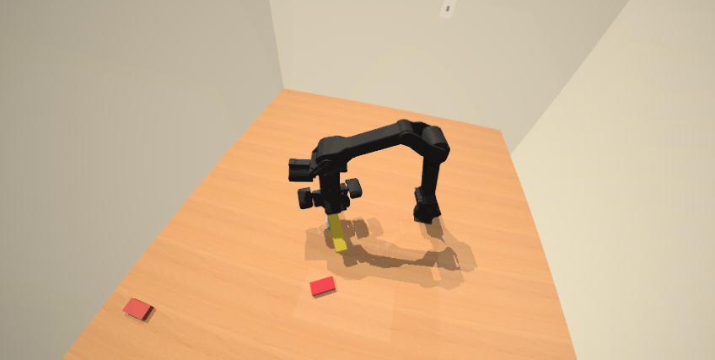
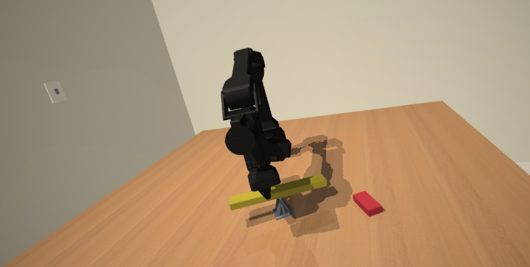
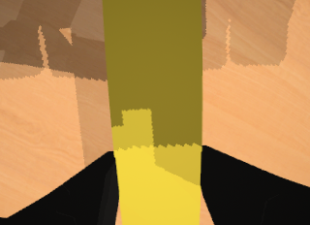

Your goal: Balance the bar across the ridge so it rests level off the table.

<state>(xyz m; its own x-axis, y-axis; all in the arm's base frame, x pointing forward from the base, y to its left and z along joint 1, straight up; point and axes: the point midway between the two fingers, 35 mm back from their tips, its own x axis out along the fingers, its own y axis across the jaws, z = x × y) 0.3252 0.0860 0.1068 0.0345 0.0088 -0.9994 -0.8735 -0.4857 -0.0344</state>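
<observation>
A long yellow bar is above the table, both ends clear of it. My gripper is shut on the bar near its middle, one finger on each side. The grey-blue ridge stands on the table under the bar, a little to the right of the fingers in the exterior view. Its top is at or just below the bar's underside; I cannot tell whether they touch. In the top view the ridge is mostly hidden behind the bar.
A red block lies flat on the wooden table, off beyond the bar's end. Another red block lies near the table's left edge in the top view. The arm's base stands on the table, and walls rise behind.
</observation>
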